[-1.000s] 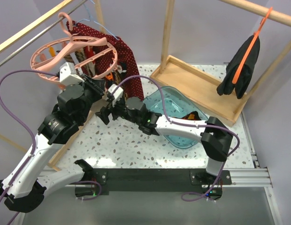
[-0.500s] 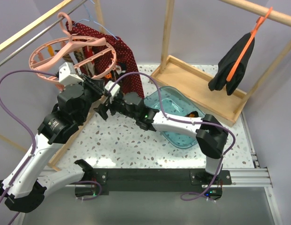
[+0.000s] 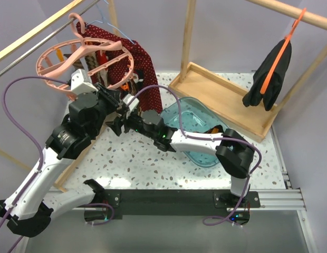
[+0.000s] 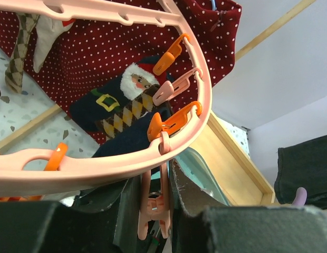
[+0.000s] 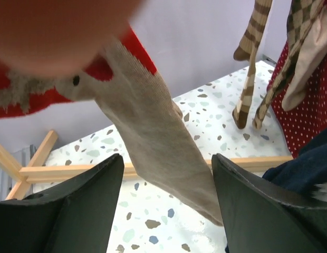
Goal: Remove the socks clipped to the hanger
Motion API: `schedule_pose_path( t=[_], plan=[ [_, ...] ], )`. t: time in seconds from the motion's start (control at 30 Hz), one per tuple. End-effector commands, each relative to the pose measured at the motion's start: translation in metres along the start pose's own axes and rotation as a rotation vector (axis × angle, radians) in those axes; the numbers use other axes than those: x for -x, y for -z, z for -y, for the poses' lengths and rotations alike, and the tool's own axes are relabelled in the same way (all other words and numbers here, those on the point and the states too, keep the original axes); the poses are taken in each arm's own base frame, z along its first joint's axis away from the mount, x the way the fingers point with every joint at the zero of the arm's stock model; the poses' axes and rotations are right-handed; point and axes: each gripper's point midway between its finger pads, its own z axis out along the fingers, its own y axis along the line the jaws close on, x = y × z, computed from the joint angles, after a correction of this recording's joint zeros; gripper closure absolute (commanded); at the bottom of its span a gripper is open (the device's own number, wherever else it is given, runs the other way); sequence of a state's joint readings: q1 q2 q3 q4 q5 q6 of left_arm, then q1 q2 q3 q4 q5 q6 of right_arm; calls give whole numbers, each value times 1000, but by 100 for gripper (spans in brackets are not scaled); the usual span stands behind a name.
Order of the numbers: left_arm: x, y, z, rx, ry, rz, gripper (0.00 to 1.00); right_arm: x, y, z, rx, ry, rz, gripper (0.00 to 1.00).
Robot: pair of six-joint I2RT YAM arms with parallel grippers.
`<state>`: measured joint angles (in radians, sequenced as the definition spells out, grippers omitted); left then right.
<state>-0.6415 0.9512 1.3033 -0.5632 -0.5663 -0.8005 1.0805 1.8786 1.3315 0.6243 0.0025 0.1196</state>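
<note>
The pink ring hanger (image 3: 84, 58) hangs from the rail at the back left, with socks (image 3: 108, 74) clipped under it. My left gripper (image 4: 155, 211) is shut on one pink clip (image 4: 153, 200) that hangs from the ring (image 4: 100, 163). Beyond it hang a navy Santa sock (image 4: 113, 100) and an argyle sock (image 4: 131, 112). My right gripper (image 5: 166, 163) is just below the hanger and stands open. A tan sock (image 5: 153, 126) with a red top hangs between its fingers, touching neither. Striped and checked socks (image 5: 250, 68) hang further back.
A red white-dotted cloth (image 3: 145, 68) hangs behind the hanger. A teal tub (image 3: 198, 118) on the table holds a dark sock (image 3: 213, 129). A wooden tray (image 3: 227, 95) lies flat at the back right. A black garment (image 3: 269, 74) hangs on an orange hanger.
My right gripper's jaws have narrowed a little. The hanger and my left wrist shifted slightly right. The black garment swung.
</note>
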Motion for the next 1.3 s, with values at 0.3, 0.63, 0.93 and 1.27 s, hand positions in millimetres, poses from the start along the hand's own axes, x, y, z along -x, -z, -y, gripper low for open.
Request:
schedule_pose_path(
  t=[0.3,0.63,0.93,1.27],
  plan=[
    [13,14,43,-173,72,-18,100,-14,10,-4,7,-25,-8,21],
    [16,17,43,-179,78,-16,100,-14,-2,-6,15,-46,5,32],
    [14,20,40,-179,71,-23,100,-5,-6,-10,13,-157,34,69],
    [11,25,29,-190,18,-1,61,23,22,-39,90,-388,-18,100]
  ],
)
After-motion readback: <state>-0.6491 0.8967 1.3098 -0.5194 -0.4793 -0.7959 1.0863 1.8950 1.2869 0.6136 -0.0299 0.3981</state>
